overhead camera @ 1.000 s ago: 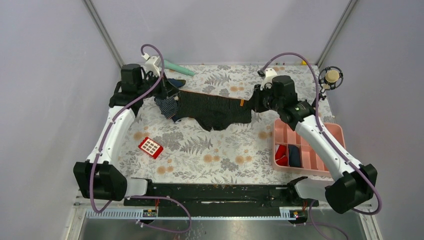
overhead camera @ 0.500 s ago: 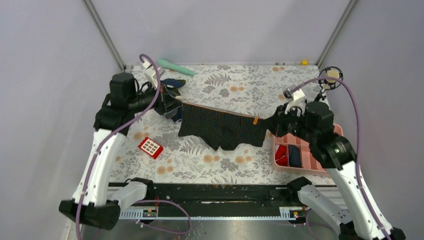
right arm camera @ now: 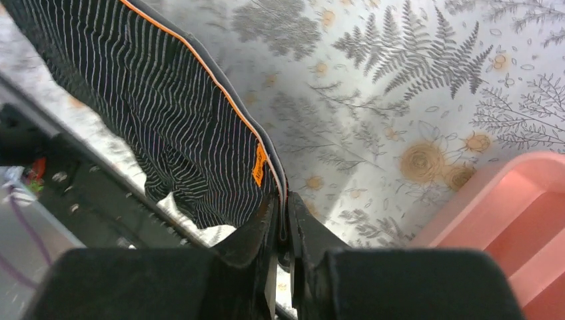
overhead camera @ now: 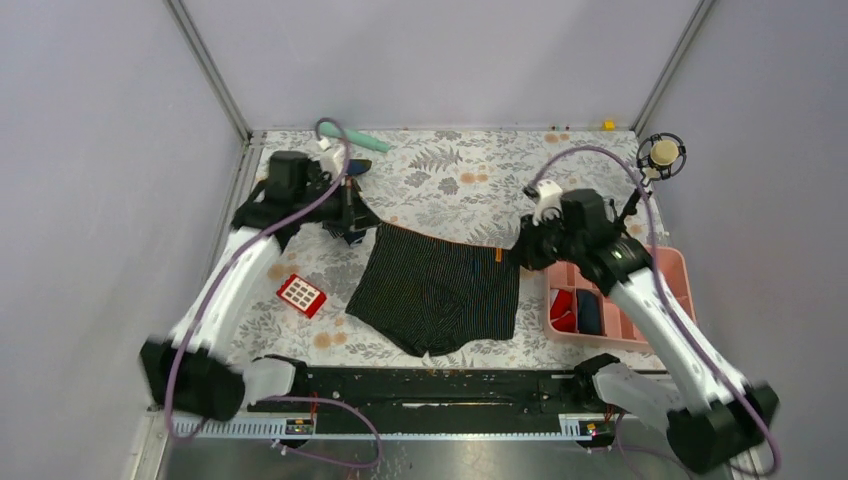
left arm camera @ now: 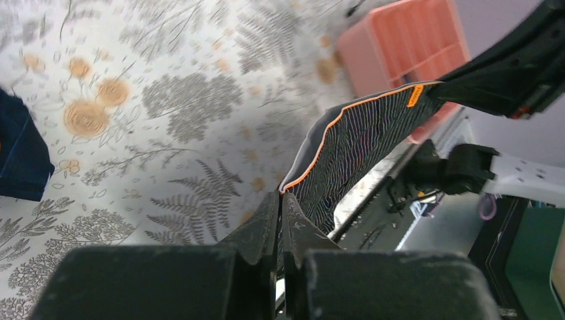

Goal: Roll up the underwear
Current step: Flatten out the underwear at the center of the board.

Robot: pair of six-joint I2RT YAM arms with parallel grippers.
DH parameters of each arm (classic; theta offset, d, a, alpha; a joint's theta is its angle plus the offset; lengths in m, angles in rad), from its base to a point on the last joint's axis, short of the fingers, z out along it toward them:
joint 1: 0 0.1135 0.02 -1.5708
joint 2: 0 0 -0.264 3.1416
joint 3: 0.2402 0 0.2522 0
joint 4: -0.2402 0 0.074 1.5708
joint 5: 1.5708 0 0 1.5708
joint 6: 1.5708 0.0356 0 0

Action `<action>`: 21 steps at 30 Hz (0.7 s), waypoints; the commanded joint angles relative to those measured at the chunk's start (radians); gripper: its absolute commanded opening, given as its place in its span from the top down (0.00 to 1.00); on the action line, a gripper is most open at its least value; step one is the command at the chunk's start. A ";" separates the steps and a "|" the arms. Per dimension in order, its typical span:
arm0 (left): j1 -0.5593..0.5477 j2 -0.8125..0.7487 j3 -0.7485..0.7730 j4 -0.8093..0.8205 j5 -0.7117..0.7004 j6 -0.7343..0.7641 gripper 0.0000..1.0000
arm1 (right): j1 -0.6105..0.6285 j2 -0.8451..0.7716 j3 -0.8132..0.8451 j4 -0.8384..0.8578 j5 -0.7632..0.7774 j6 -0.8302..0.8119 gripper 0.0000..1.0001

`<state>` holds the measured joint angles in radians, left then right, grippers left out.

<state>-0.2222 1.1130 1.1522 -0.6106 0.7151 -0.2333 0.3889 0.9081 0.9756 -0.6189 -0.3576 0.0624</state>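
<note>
The underwear (overhead camera: 435, 290) is black with thin pale stripes, an orange-edged waistband and a small orange tag (overhead camera: 497, 254). It hangs stretched between both grippers above the middle of the floral table, its legs drooping toward the near edge. My left gripper (overhead camera: 372, 222) is shut on the left waistband corner; the left wrist view shows its tips (left arm camera: 280, 195) pinching the underwear (left arm camera: 353, 143). My right gripper (overhead camera: 518, 255) is shut on the right corner; the right wrist view shows its tips (right arm camera: 286, 200) clamping the underwear (right arm camera: 173, 107) beside the tag (right arm camera: 259, 165).
A red keypad (overhead camera: 301, 294) lies at the left. A pink divided tray (overhead camera: 672, 262) at the right holds a red roll (overhead camera: 563, 310) and a navy roll (overhead camera: 588, 312). A navy garment (left arm camera: 20, 153) and a teal object (overhead camera: 355, 138) lie at the far left.
Both grippers have carried the underwear from the far part of the table toward the near edge. It now hangs lower and spreads wider between them.
</note>
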 commanded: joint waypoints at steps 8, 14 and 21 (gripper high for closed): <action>0.012 0.693 0.208 0.171 -0.258 -0.066 1.00 | -0.010 0.682 0.184 0.346 0.337 0.071 0.92; 0.011 0.834 0.322 0.151 -0.327 -0.041 1.00 | -0.012 0.928 0.386 0.317 0.428 0.045 0.89; 0.008 0.863 0.325 0.133 -0.465 -0.057 0.98 | -0.012 1.045 0.485 0.333 0.488 0.027 0.62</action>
<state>-0.2150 1.9633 1.4513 -0.4866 0.3859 -0.2817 0.3809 1.9308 1.4025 -0.3180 0.0467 0.1051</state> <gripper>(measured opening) 0.013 0.275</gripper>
